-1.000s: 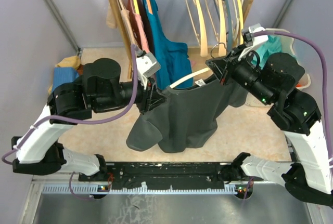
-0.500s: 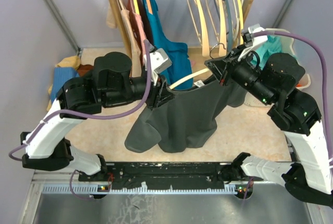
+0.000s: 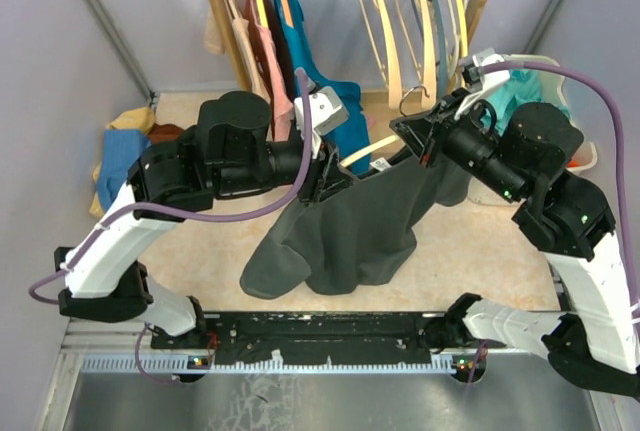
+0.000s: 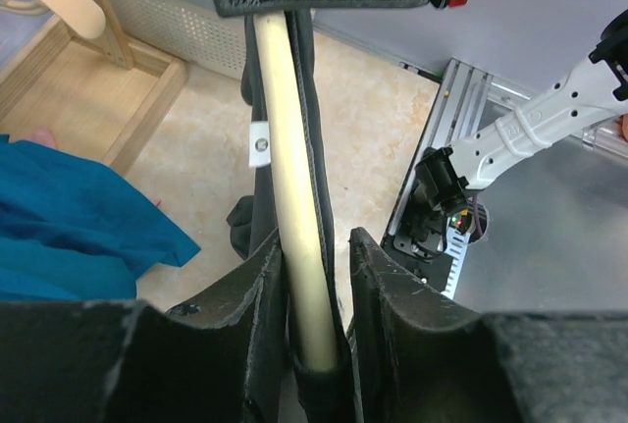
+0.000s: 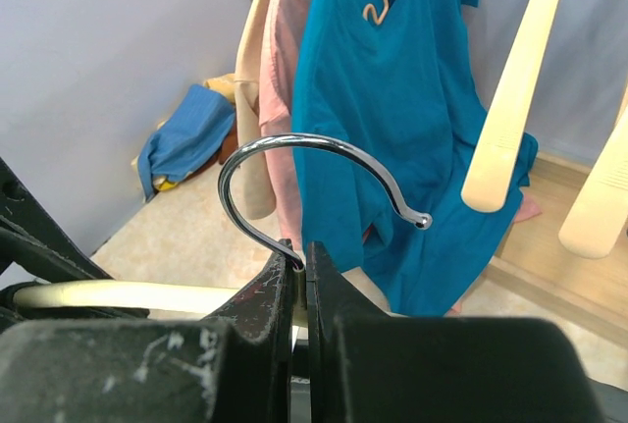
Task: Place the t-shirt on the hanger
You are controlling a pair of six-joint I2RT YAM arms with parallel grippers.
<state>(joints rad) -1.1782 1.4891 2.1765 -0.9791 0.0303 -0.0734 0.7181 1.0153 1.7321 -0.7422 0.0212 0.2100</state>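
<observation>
Top view, room: grey walls (image 3: pixel 60 71) closed in a beige tabletop (image 3: pixel 190 251). A wooden rack (image 3: pixel 222 21) at the back carried a teal shirt (image 3: pixel 345 116), a pink garment (image 3: pixel 262 41) and bare hangers (image 3: pixel 385 31). Folded cloths (image 3: pixel 118 156) lay by the left wall.
Top view, task things: the t-shirt (image 3: pixel 350 231) hung between the two arms, draped over the hanger (image 3: pixel 365 154).
Top view, change: within the last second the left arm had swung sideways toward the middle, carrying the left jaws further along the hanger. The right arm had barely stirred.
Left wrist view: the left jaws stood narrowly apart, straddling the hanger's wooden arm, with shirt cloth on either side. The white neck label (image 4: pixel 258 143) sat just beside the wood.
Right wrist view: the right jaws were clamped on the stem of the silver hook (image 5: pixel 314 163).
Hard to tell: cloth covered the hanger's far half. Whether the left jaws pressed the wood, or the hem touched the tabletop, I could not tell.
</observation>
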